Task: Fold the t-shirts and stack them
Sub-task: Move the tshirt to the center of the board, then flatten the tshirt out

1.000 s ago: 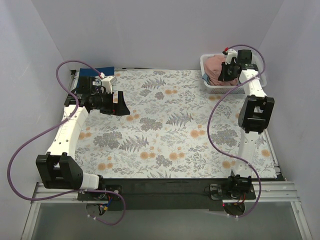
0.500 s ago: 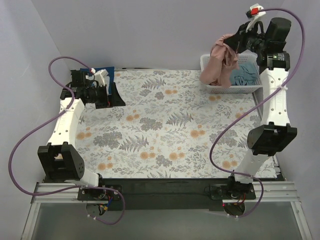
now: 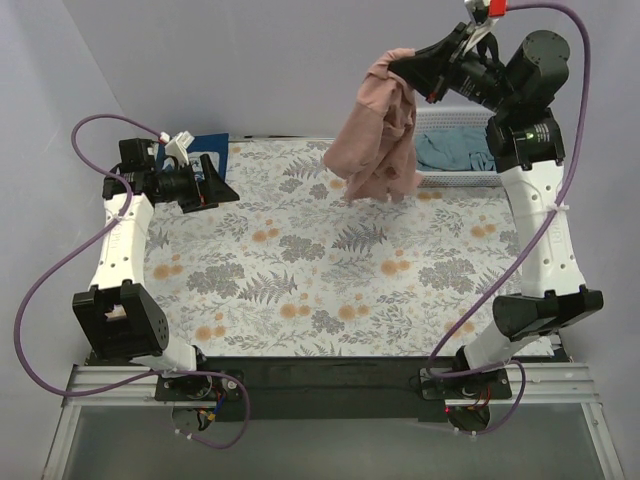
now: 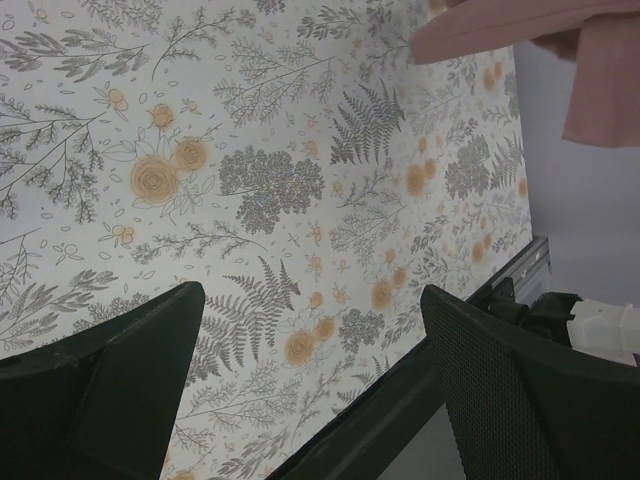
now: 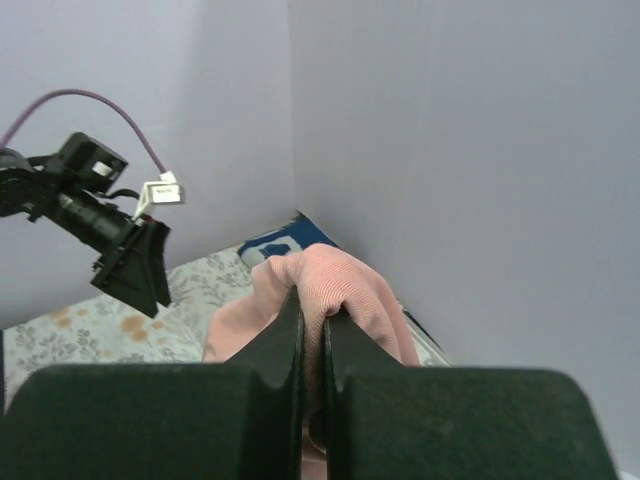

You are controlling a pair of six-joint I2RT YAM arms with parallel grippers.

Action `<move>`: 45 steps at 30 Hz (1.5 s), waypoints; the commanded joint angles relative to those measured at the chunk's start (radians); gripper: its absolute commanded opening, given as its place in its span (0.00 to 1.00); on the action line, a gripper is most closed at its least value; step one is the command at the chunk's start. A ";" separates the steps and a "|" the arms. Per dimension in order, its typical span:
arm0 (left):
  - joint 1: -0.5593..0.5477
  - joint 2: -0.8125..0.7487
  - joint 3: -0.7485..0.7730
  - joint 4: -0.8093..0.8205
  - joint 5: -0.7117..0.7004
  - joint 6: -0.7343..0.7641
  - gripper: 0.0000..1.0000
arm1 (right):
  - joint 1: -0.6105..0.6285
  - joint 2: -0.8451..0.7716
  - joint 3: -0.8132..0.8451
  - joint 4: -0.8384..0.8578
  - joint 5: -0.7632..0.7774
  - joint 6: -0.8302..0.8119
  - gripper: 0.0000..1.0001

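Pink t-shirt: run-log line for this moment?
right gripper: shut on pink t-shirt, hanging above table cloth | left gripper: open, empty | grey-teal t-shirt: in basket

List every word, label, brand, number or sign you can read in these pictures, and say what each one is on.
No text can be read in any view.
Navy shirt: white marks, too blurred to read.
Pink shirt, hanging from the right claw: no print shows on the visible side.
Flowered tablecloth: pattern only, no words.
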 commanded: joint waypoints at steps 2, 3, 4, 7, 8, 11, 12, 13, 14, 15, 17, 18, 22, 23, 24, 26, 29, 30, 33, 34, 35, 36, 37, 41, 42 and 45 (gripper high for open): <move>0.009 -0.057 0.033 0.015 0.103 -0.008 0.89 | 0.132 -0.133 -0.174 0.101 0.120 0.036 0.13; 0.009 -0.060 0.030 0.018 0.114 -0.010 0.89 | 0.160 -0.148 -0.302 0.095 0.134 0.000 0.48; 0.013 -0.062 0.027 0.029 0.128 -0.022 0.89 | 0.183 -0.162 -0.375 0.080 0.137 -0.013 0.69; 0.014 -0.068 0.021 0.037 0.165 -0.031 0.89 | 0.208 -0.187 -0.553 0.031 0.097 -0.051 0.98; 0.014 -0.072 0.018 0.032 0.168 -0.018 0.89 | 0.207 -0.193 -0.572 -0.003 0.116 -0.091 0.98; 0.011 -0.091 -0.005 0.014 0.179 0.066 0.89 | 0.204 -0.197 -0.632 -0.157 0.207 -0.281 0.98; -0.003 -0.097 -0.028 0.003 0.156 0.094 0.89 | 0.204 -0.199 -0.653 -0.193 0.226 -0.330 0.98; -0.016 -0.100 -0.046 -0.011 0.133 0.123 0.89 | 0.202 -0.196 -0.710 -0.224 0.244 -0.394 0.98; -0.035 -0.108 -0.063 -0.019 0.111 0.160 0.89 | 0.204 -0.196 -0.742 -0.272 0.272 -0.430 0.98; -0.090 -0.117 -0.109 -0.023 0.041 0.207 0.89 | 0.204 -0.193 -0.776 -0.284 0.293 -0.448 0.98; -0.150 -0.126 -0.155 -0.022 -0.030 0.248 0.89 | 0.201 -0.181 -0.879 -0.290 0.350 -0.478 0.98; -0.247 -0.131 -0.186 -0.019 -0.068 0.268 0.88 | 0.201 -0.175 -0.906 -0.288 0.360 -0.490 0.98; -0.404 -0.106 -0.305 0.037 -0.247 0.277 0.83 | 0.199 -0.090 -0.936 -0.262 0.412 -0.501 0.93; -0.456 -0.096 -0.319 0.058 -0.275 0.274 0.82 | 0.198 -0.040 -0.920 -0.247 0.435 -0.489 0.91; -0.505 -0.079 -0.348 0.069 -0.321 0.271 0.81 | 0.197 0.011 -0.899 -0.244 0.448 -0.489 0.88; -0.578 -0.056 -0.384 0.095 -0.390 0.269 0.81 | 0.194 0.080 -0.876 -0.225 0.475 -0.479 0.87; -0.673 -0.028 -0.436 0.181 -0.536 0.268 0.80 | 0.191 0.172 -0.847 -0.187 0.505 -0.449 0.84; -0.681 -0.010 -0.451 0.196 -0.565 0.259 0.80 | 0.190 0.204 -0.838 -0.173 0.507 -0.443 0.83; -0.684 0.035 -0.462 0.233 -0.668 0.256 0.80 | 0.188 0.275 -0.799 -0.153 0.522 -0.415 0.79; -0.684 0.052 -0.470 0.242 -0.697 0.254 0.78 | 0.188 0.299 -0.785 -0.146 0.530 -0.410 0.76; -0.684 0.066 -0.480 0.247 -0.717 0.254 0.77 | 0.188 0.310 -0.779 -0.143 0.531 -0.407 0.70; -0.684 0.076 -0.485 0.250 -0.732 0.252 0.72 | 0.188 0.330 -0.767 -0.141 0.530 -0.406 0.66; -0.682 0.089 -0.491 0.251 -0.743 0.254 0.58 | 0.187 0.338 -0.764 -0.143 0.530 -0.403 0.56; -0.634 0.083 -0.505 0.261 -0.763 0.260 0.09 | 0.185 0.343 -0.774 -0.143 0.518 -0.406 0.20; -0.612 0.076 -0.500 0.245 -0.756 0.263 0.02 | 0.181 0.336 -0.782 -0.144 0.512 -0.409 0.04; -0.479 0.041 -0.436 0.186 -0.682 0.288 0.00 | 0.156 0.278 -0.817 -0.158 0.479 -0.424 0.01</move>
